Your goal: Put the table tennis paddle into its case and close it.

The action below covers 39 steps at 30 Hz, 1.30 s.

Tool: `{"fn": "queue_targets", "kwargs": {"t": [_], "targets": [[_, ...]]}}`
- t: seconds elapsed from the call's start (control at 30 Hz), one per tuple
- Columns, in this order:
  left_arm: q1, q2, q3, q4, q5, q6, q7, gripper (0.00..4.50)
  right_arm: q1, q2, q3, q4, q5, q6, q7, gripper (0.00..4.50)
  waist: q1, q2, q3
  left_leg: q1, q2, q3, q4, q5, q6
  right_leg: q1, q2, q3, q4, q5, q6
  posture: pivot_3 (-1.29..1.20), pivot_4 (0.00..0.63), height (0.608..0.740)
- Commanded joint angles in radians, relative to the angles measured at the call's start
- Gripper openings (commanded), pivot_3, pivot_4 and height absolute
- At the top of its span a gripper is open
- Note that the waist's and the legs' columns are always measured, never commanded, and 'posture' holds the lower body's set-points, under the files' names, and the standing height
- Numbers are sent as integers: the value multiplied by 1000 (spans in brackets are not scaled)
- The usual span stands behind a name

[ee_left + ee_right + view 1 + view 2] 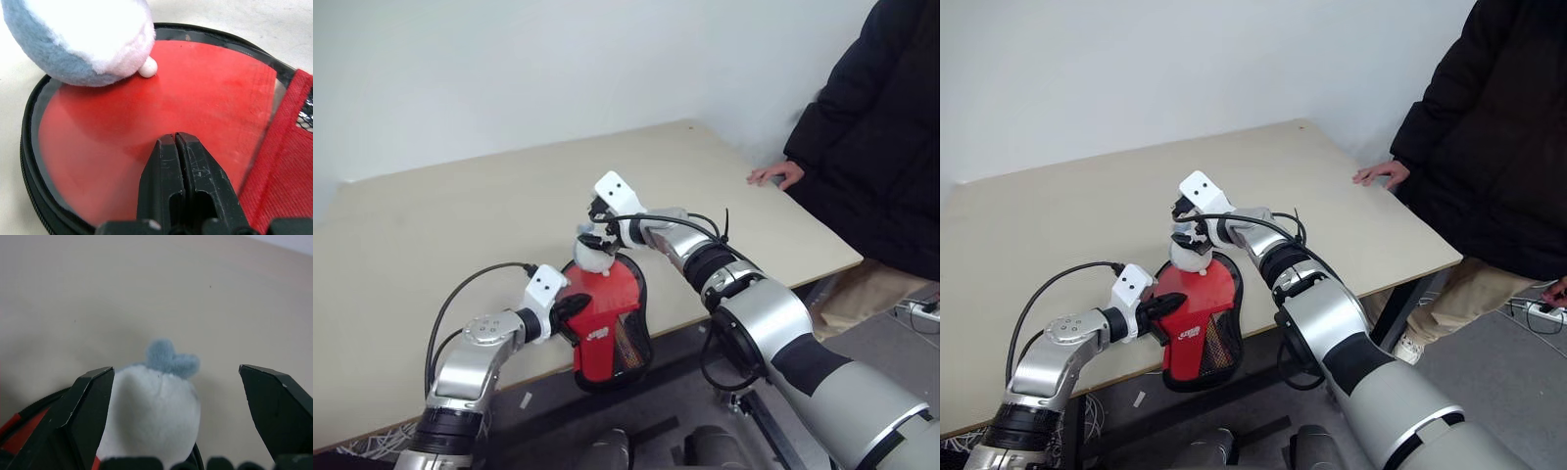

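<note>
Pale wooden table (460,235) against a white wall (509,69); a person (876,127) stands at its far right edge, one hand on it. The case (631,338), holding the red table tennis paddle (607,304), overhangs the near edge. The left gripper (175,142), fingers together, presses the paddle face. The right gripper (176,396), fingers apart, straddles a plush toy (151,416) lying on the case's far end.

Both arms: silver-grey metallic shells, black ribbed joint bands. White angular block with small dark screw holes atop each wrist. Black cables loop from forearm to wrist on both sides; black cable tie sticks up from right forearm. Left gripper (175,147): two black fingers, scuffed, fine scratches. Right gripper (176,396): two black wedge-shaped fingers. Left elbow housing: round silver cap with ring of small holes.
</note>
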Motion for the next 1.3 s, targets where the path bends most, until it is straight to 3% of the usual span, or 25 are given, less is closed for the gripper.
{"fn": "queue_targets", "kwargs": {"t": [0.03, 1.1, 1.23, 1.3], "targets": [[-20, -1, -3, 2, -3, -9, -5, 0, -1, 159, -7, -16, 1, 7, -9, 4437, 0, 0, 0, 0, 0, 0, 0, 0, 0, -1, 0, 0, 0, 0, 0, 0, 0, 740], [-60, -37, -48, 122, 7, -82, -48, 0, 59, 227, 37, -6, -11, 66, 66, 4437, 0, 0, 0, -1, 0, 2, 0, 0, 0, -1, 0, 1, 0, 0, 0, 0, 0, 740], [-51, -38, -47, 118, 7, -81, -45, 0, 62, 234, 40, -6, -11, 63, 70, 3766, 0, 0, 0, -1, 0, 2, 0, 0, 0, -1, 0, 1, 0, 0, 0, 0, 0, 740], [-47, -39, -47, 116, 6, -80, -43, 0, 63, 236, 41, -6, -12, 62, 73, 3214, 0, 0, 0, -1, 0, 2, 0, 0, 0, -1, 0, 1, 0, 0, 0, 0, 0, 740]]}}
